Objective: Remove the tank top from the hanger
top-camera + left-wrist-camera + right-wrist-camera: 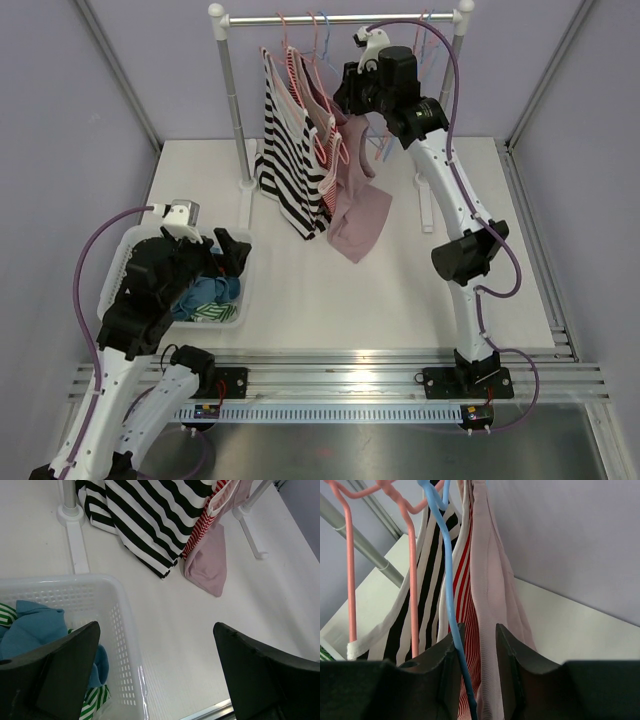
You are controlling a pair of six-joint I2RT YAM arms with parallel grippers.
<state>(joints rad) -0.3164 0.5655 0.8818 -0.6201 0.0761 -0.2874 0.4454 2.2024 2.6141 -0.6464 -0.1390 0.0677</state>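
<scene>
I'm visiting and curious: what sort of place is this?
Probably a lab test cell staged as a laundry corner: a clothes rail with hung tank tops and a basket of clothes on a walled-in table.

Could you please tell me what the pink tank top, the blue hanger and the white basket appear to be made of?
The pink tank top looks like soft ribbed knit: fine lengthwise ribs, limp drape. The blue hanger seems plastic or coated wire: thin, smooth, glossy. The white basket looks like moulded plastic: shiny perforated walls.
</scene>
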